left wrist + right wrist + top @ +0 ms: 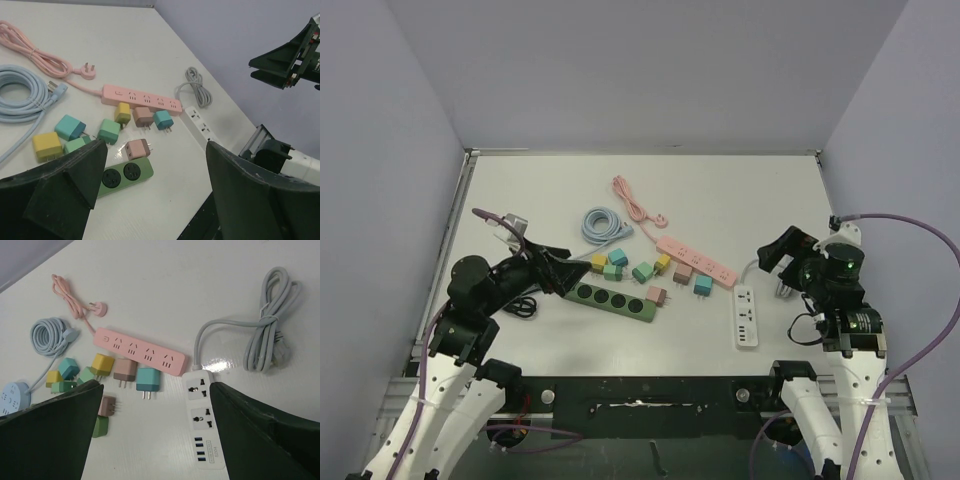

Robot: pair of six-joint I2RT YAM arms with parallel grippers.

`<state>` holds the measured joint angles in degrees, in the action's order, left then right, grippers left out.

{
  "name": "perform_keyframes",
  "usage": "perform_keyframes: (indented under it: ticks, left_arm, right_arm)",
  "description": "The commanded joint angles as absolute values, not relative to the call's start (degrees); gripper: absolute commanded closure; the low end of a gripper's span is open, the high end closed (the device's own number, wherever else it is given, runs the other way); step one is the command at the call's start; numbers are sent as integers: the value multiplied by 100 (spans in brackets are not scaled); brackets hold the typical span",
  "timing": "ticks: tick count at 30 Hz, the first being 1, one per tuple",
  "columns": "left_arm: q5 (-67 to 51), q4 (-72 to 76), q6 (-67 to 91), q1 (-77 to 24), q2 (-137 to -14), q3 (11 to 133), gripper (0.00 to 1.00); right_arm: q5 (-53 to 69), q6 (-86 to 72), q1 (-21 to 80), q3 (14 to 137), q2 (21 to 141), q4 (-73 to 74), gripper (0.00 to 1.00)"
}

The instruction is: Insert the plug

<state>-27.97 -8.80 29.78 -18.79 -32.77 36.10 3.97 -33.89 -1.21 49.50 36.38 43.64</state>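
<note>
- As both hover over the counter, left fingers at 9 o'clock and right fingers at 3 o'clock gape empty.
- Green power strip lies beside the left fingers, likely for reach.
- Cube plugs lie loose mid-counter; only the right wrist view shows a round blue socket.

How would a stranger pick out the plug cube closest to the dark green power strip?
Start at the dark green power strip in front of the left arm. Right beside its right end lies a dusty pink plug cube. The only other pinkish cube sits farther back by the pink power strip; the rest are teal, yellow or green.
</note>
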Motion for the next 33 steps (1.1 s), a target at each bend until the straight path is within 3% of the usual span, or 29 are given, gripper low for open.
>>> perform_keyframes:
  ticks: [1, 9, 14, 20, 24, 28, 33]
  left_arm:
    - [-2949, -125, 3202, -1906, -3339, 3736, 22]
    - [-2926, 192, 3608, -1909, -3489, 3543, 22]
    - [-2859, 351, 3906, -1907, -3648, 3412, 22]
    - [-2465, 45, 4168, -1908, -4036, 3411, 22]
    - [-2356, 35, 4229, -1914, -4311, 3315, 23]
    - [-2294, 142, 4263, -1916, -4489, 3191, 23]
    - [-2303, 424, 4265, -1920, -4681, 3073, 23]
  right_arm:
    - [562, -3247, -178, 4955, 3507, 3956, 7]
    - [1602, -3208, -85, 4625, 3849, 3441, 9]
    - [1511, -3476, 524, 4439, 4326, 2783, 14]
    - [-839, -3918, 2413, 4894, 5830, 2928, 15]
    - [-1829, -4342, 2973, 5149, 6865, 3064, 20]
    - [-2100, -4550, 3159, 5158, 7511, 2917, 29]
    - [-1864, -4609, 3179, 5280, 8223, 2870, 32]
